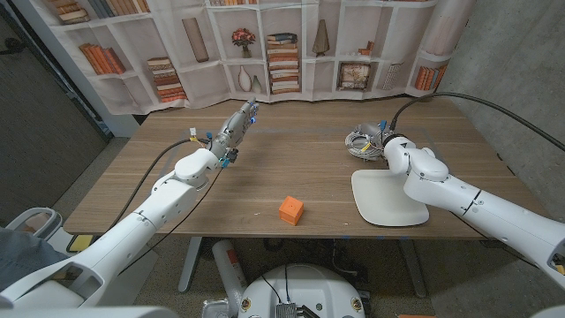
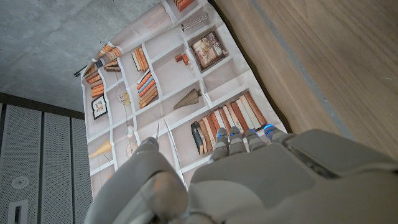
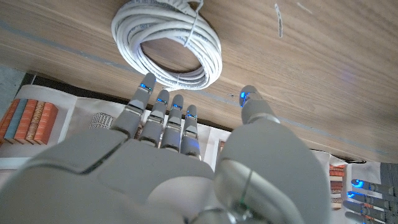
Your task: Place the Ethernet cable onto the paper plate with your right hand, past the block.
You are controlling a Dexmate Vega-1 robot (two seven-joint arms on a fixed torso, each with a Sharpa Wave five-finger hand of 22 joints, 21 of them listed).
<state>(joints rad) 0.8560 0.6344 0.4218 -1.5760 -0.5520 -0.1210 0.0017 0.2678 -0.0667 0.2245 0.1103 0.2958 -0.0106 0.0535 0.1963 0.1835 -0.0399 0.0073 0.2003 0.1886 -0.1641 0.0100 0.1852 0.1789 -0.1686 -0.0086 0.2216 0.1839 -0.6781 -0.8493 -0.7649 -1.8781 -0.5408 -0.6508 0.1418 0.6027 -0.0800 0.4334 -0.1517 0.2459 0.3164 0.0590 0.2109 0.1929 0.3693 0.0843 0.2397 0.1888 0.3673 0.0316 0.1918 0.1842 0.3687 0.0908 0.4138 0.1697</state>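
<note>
My right hand (image 3: 186, 162) released, fingers apart just short of coiled cable (image 3: 168, 43), plate (image 1: 386, 199) beside my forearm, block (image 1: 290, 210) near the table's front edge, left hand (image 1: 234, 130) released, fingers extended

White smooth-shelled arms, black cables, grey right hand (image 3: 186, 168) with blue-lit fingertips (image 3: 147, 84).

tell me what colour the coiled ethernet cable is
White, bound with thin ties; the Ethernet cable shows best in the right wrist view.

Wooden table (image 1: 309, 168); cable (image 1: 362, 141); plate (image 1: 381, 198); block (image 1: 290, 210)
</note>
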